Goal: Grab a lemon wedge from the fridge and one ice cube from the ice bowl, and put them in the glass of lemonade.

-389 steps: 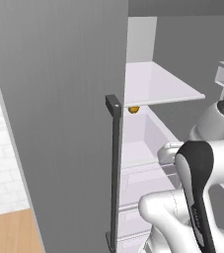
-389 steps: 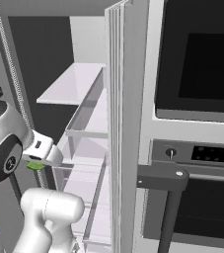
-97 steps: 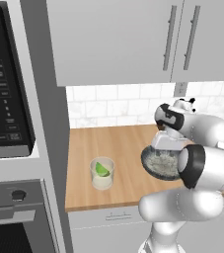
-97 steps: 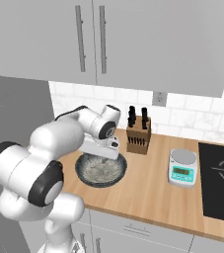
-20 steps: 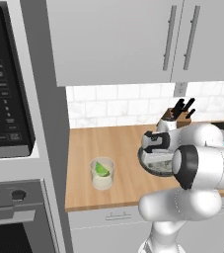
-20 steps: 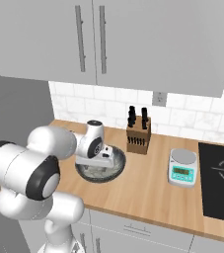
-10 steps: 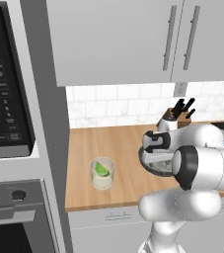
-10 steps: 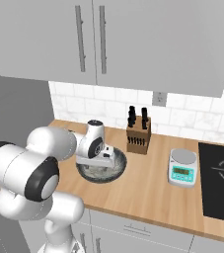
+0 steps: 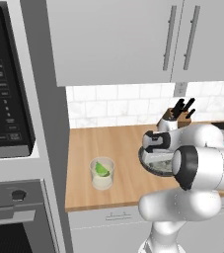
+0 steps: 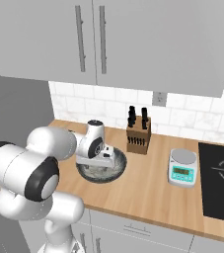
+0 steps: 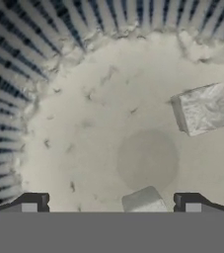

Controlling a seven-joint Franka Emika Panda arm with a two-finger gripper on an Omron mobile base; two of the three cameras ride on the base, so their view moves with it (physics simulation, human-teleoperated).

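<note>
Pincer (image 11: 111, 202) was down inside the ice bowl (image 10: 117, 167), jaws spread wide, nothing pinched. Hand view looked straight into the bowl: ribbed dark wall (image 11: 15, 99) around a pale speckled floor. One ice cube (image 11: 144, 201) sat between the two fingertips (image 11: 30, 203), closer to the right one; contact not clear at that angle. A second ice cube (image 11: 203, 108) lay further up and to the right, well apart from the tips.

Right base view: the hand was tilted over the bowl, which sat on the wooden desk (image 10: 153, 190) just in front of the knife block (image 10: 137, 135). White kitchen scale (image 10: 182, 168) stood to the right of the bowl, apart from it, with the black cooktop (image 10: 221, 180) beyond.

Left base view: glass of lemonade (image 9: 102, 173) stood on the desk near its front edge, left of the bowl (image 9: 150, 163) and apart from it. Lemon wedge (image 9: 101, 169) was in the glass, resting on the pale liquid. Black microwave panel (image 9: 2, 104) and oven front (image 9: 15, 217) were at far left, grey upper cabinets (image 9: 133, 39) above the tiled backsplash.
</note>
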